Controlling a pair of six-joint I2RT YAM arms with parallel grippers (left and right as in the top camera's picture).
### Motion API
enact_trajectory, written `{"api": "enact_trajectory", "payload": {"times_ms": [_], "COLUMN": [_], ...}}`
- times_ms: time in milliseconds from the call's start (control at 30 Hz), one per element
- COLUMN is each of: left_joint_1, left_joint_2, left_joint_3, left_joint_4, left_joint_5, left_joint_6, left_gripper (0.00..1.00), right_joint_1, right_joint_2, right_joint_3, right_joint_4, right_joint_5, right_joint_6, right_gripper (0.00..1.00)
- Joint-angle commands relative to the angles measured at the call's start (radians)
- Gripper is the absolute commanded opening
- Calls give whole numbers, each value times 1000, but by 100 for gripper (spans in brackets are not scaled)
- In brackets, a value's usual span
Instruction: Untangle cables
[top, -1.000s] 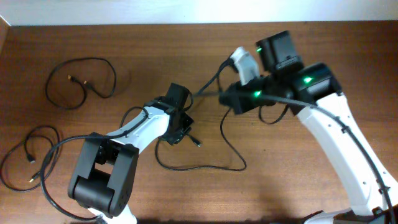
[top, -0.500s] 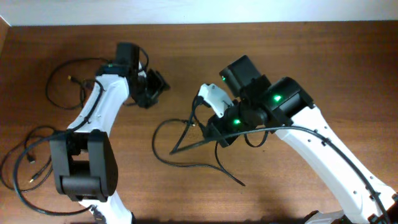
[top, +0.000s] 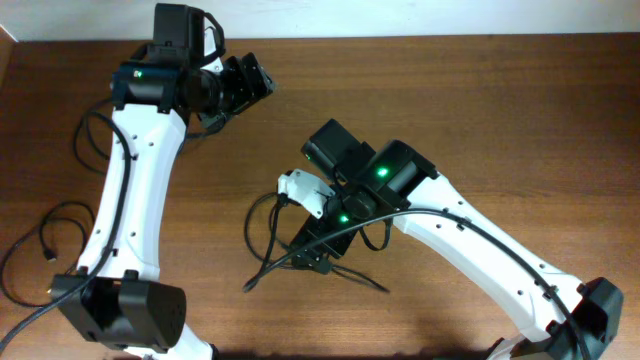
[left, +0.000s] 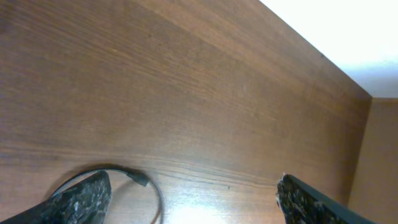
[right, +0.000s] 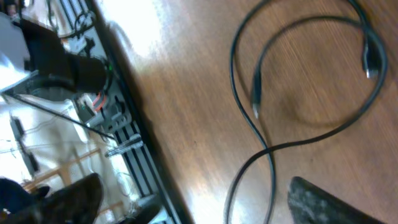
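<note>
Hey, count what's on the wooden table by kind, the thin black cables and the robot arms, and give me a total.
Thin black cables: 3 (upper left, lower left, centre)
Robot arms: 2 (left, right)
Total: 5

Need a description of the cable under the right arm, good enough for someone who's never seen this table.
Start at the middle of the wooden table, where the right pincer hangs low. The thin black cable looped beneath it is the one. It alone lies mid-table, while the other two cables lie at the far left.
</note>
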Motion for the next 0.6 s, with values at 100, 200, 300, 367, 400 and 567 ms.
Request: {"api": "enact_trajectory", "payload": {"times_ms": [100, 200, 300, 367, 400, 567], "left_joint_1": [-5, -42, -125, -186, -227, -375], "left_joint_2": [-17, -17, -17, -17, -17, -17], "left_joint_3": [20, 17, 2, -23, -49, -250], "left_joint_4": [-90, -161, -209, -216, -216, -215], "left_joint_5": [-42, -58, -59, -63, -91, -253], "left_joint_6": [16, 16, 15, 16, 16, -123], "left_gripper": [88, 92, 99, 99, 99, 99], "right_joint_1": [-12, -12, -12, -12, -12, -12], "right_joint_2": [-21, -114, -244, -343, -405, -594], "right_joint_3": [46, 130, 174, 174, 174, 174], "right_joint_4": [-59, -138, -200, -209, -217, -313], "right_joint_5": [339, 565, 756, 790, 789, 790], "right_joint_6": [242, 392, 546, 576, 576, 576], "right_gripper": [98, 99, 99, 99, 99, 99]}}
